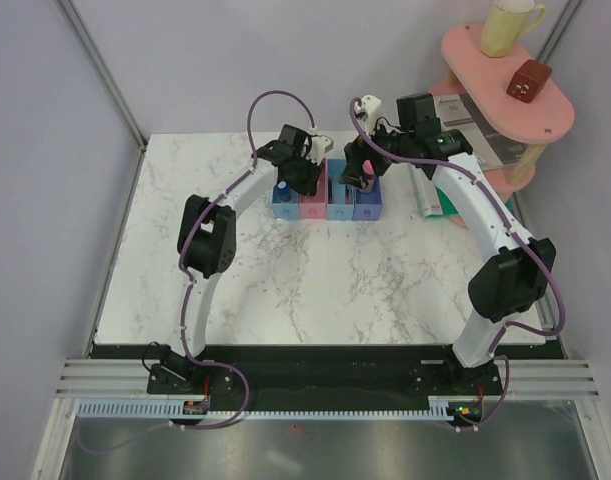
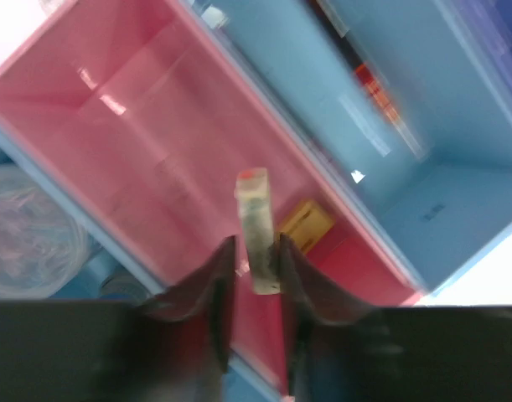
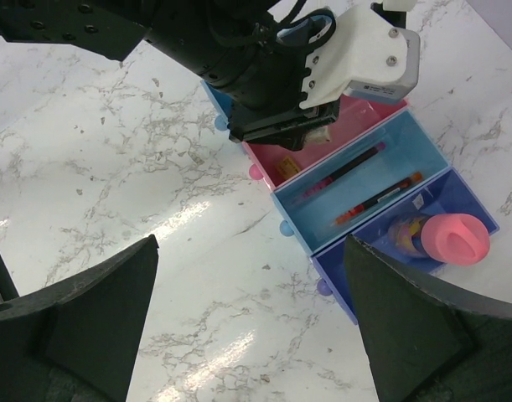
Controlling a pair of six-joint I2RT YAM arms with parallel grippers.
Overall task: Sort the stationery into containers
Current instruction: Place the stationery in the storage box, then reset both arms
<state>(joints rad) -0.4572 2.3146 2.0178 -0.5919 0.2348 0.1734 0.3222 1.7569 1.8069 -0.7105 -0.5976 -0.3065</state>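
Observation:
The four joined bins (image 1: 327,203) stand at the back middle of the marble table. My left gripper (image 2: 256,251) is opening around the short grey-brown stick (image 2: 254,219) and releases it upright over the pink-red bin (image 2: 138,126), where a yellow item (image 2: 304,224) lies. In the right wrist view the left gripper (image 3: 282,126) hangs over the pink-red bin (image 3: 360,113). The light blue bin (image 3: 323,219) holds a thin red pen (image 3: 343,174) and a dark red pen (image 3: 380,198). The purple-blue bin (image 3: 339,280) holds the brown tube with pink cap (image 3: 457,239). My right gripper (image 3: 247,318) is wide open and empty above the bins' front.
A pink shelf (image 1: 485,60) at the back right carries a yellow mug (image 1: 510,25) and a brown object (image 1: 529,80). A folded newspaper (image 1: 475,125) and a green mat (image 1: 450,205) lie under my right arm. A tiny blue cylinder (image 1: 283,190) sits in the blue bin.

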